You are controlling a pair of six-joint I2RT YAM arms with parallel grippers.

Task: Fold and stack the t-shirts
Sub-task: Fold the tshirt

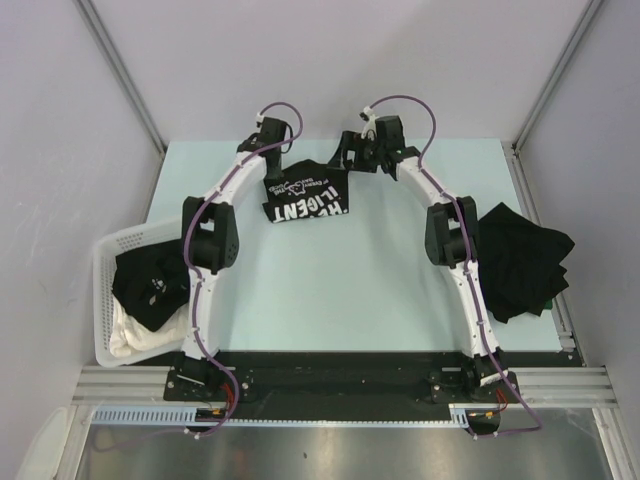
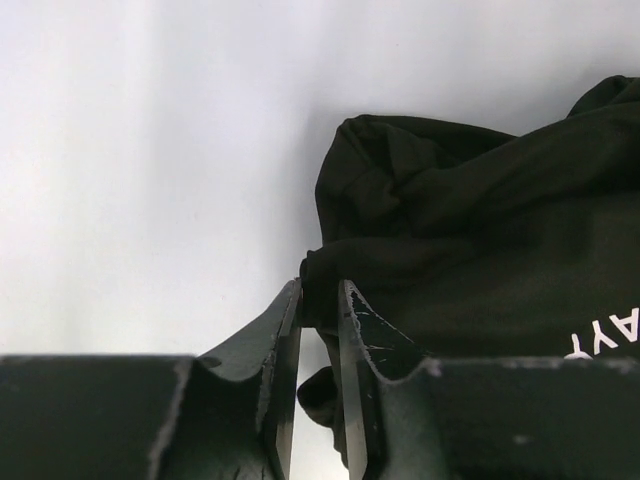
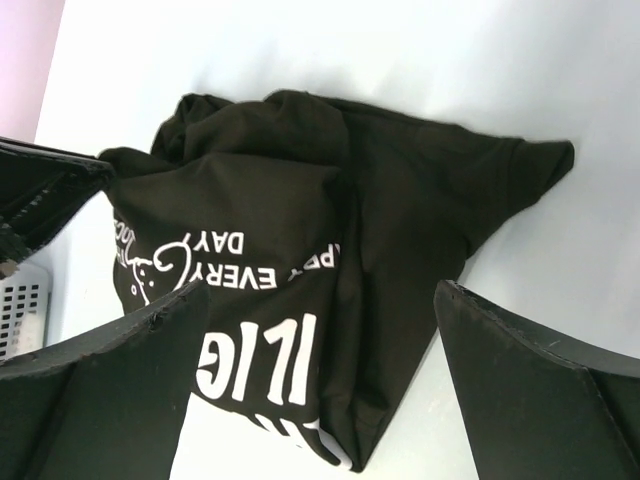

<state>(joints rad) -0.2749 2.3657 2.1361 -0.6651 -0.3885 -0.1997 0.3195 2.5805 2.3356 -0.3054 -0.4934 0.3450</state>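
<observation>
A black t-shirt with white lettering [image 1: 305, 195] lies crumpled at the far middle of the table; it also shows in the right wrist view [image 3: 300, 260] and the left wrist view [image 2: 470, 240]. My left gripper [image 1: 270, 150] is at its far left corner, shut on a fold of its fabric [image 2: 320, 300]. My right gripper [image 1: 358, 152] hangs open above its far right part, its fingers [image 3: 530, 380] spread over the cloth without touching it. A pile of black t-shirts [image 1: 522, 258] lies at the right. Another black t-shirt [image 1: 148, 282] is in the basket.
A white lattice basket [image 1: 108, 290] stands at the left edge, with a white cloth [image 1: 135, 340] under the black shirt. The enclosure walls rise close behind the arms. The table's right rail [image 1: 545, 240] runs beside the pile.
</observation>
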